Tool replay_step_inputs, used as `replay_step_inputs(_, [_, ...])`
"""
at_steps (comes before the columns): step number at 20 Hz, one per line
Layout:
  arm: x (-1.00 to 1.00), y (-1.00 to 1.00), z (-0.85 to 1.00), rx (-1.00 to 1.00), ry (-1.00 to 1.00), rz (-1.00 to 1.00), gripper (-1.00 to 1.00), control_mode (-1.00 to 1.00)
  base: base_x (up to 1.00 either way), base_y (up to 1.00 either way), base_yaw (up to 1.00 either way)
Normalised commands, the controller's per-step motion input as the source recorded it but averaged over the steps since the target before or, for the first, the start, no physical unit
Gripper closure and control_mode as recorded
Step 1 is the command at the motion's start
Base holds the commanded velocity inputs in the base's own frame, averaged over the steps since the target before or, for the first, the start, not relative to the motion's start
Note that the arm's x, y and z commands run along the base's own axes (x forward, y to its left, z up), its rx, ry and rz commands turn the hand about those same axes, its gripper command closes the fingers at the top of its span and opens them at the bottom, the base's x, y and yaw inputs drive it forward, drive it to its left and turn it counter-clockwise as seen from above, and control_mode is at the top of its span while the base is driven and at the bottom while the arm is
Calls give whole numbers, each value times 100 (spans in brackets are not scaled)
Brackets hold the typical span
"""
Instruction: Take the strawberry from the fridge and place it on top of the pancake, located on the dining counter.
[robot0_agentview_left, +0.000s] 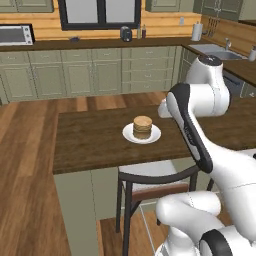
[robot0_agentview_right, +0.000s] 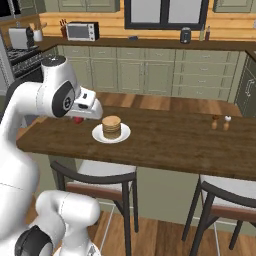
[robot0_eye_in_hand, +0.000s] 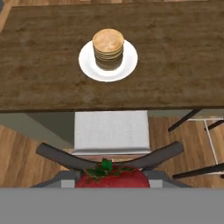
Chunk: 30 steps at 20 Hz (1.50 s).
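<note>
My gripper (robot0_eye_in_hand: 112, 181) is shut on the strawberry (robot0_eye_in_hand: 112, 177), a red berry with green leaves at the bottom of the hand view. It hangs above a stool on the near side of the dining counter (robot0_eye_in_hand: 43, 65). From the right base view the strawberry (robot0_agentview_right: 77, 120) peeks out red under the white hand, left of the plate (robot0_agentview_right: 97, 135). The pancake (robot0_eye_in_hand: 108, 47) is a tan stack on a white plate (robot0_eye_in_hand: 87, 65), ahead of the gripper. It also stands mid-counter as pancake (robot0_agentview_left: 142, 126) and pancake (robot0_agentview_right: 111, 126). The fridge is out of view.
A grey-cushioned stool (robot0_eye_in_hand: 110, 131) with a dark curved back sits under the counter edge below the gripper. A second stool (robot0_agentview_right: 225, 195) stands to the right. Two small shakers (robot0_agentview_right: 221, 122) are on the counter's right part. Wall cabinets (robot0_agentview_left: 100, 70) line the far side.
</note>
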Motion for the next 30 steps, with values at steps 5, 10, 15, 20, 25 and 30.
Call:
replay_step_inputs(5, [100,6,-29,8,0,1,100,-100,0,0,0])
replay_step_inputs(10, [100,3,-12,0,0,1,100,-100,0,0,0])
replay_step_inputs(15, [100,-5,-10,-1,7,0,100,-100,0,0,0])
replay_step_inputs(20, [100,-10,-42,0,2,0,100,-100,0,0,0])
replay_step_inputs(25, [100,-3,-74,-7,0,0,100,-100,0,0,0])
replay_step_inputs(30, [96,3,-68,-14,0,0,100,-100,0,0,0])
